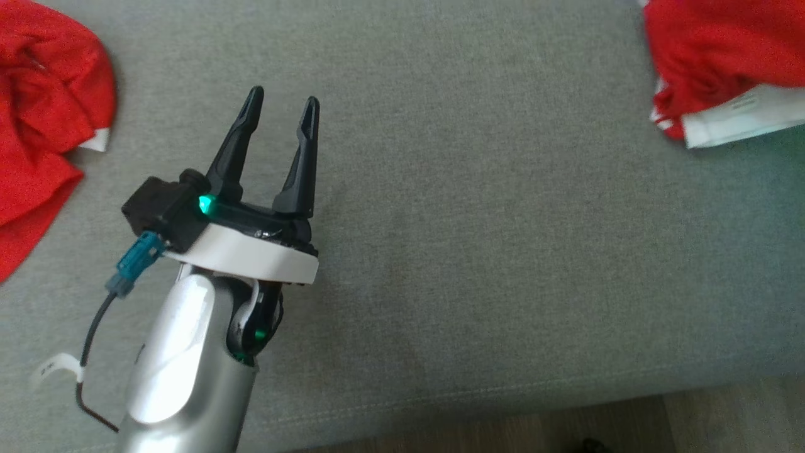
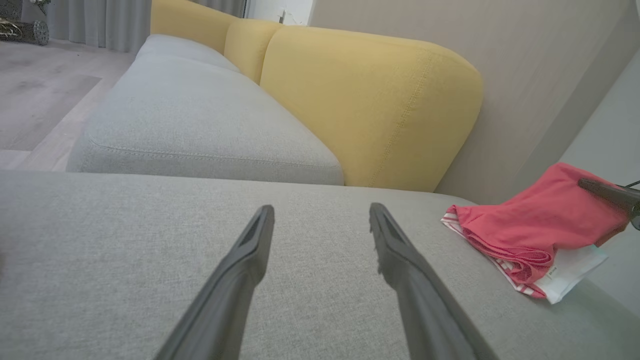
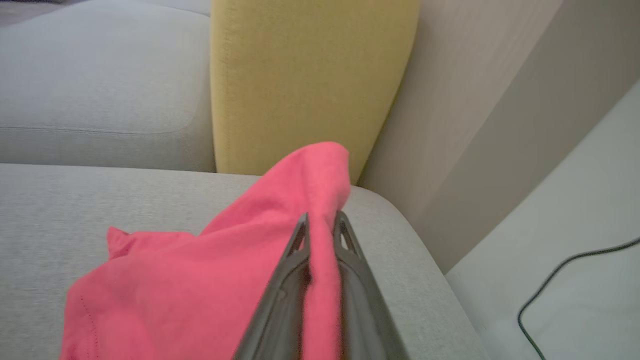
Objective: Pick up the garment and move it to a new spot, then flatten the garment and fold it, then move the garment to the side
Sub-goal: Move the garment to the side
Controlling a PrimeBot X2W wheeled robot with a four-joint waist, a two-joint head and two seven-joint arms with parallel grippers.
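While the left gripper (image 1: 283, 100) hangs over the middle of the seat (image 1: 503, 220) with its fingers spread and nothing between them, the right gripper (image 3: 321, 217) pinches a raised fold of the garment (image 3: 200, 260) at the seat's far right corner, just beside the yellow backrest (image 3: 310, 75). The fold stands up in a peak between the two dark fingers, and the rest of the red fabric slumps onto the grey cushion in loose creases.

The garment looks like a thin, light knit, soft and limp, with no stiffness to hold a shape. Lifted by this one pinch it will likely hang in a bunch and trail across the seat. A grip on a mid-body fold may also catch more than one layer. A hem, or two corners held well apart, would probably serve better once flattening begins, and the open left gripper is free for that.

A white cloth (image 1: 736, 116) with a striped edge lies under the garment's near side. Whether it is part of the garment or a separate piece cannot be told, and it may drag along.

A second red cloth (image 1: 44, 94) lies crumpled at the seat's left edge, well apart from both grippers.
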